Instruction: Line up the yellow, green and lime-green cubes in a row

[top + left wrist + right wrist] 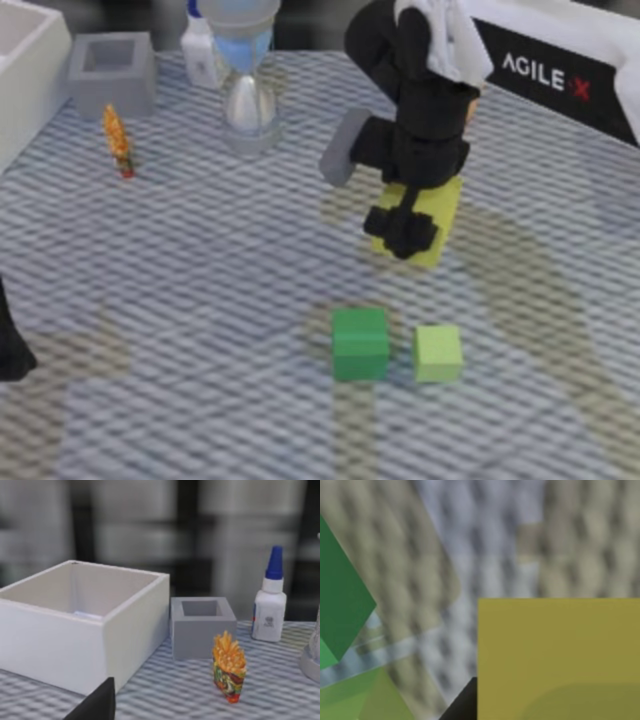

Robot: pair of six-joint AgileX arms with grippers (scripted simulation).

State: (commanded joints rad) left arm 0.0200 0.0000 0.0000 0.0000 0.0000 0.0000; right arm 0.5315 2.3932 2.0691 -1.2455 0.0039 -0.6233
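From above, the right gripper [402,228] is covering the yellow cube [437,220]; its grip I cannot tell; the green cube [360,343] and lime-green cube [438,353] are sitting side by side nearer the front, so yellow is remaining to join; the left arm [12,345] is idling at the left edge; the right wrist view is showing the yellow cube [555,655] close.

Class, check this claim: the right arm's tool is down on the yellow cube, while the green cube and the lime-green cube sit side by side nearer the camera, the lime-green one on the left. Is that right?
Not quite. In the top view the right tool is on the yellow cube, but the lime-green cube sits to the right of the green cube, not the left.
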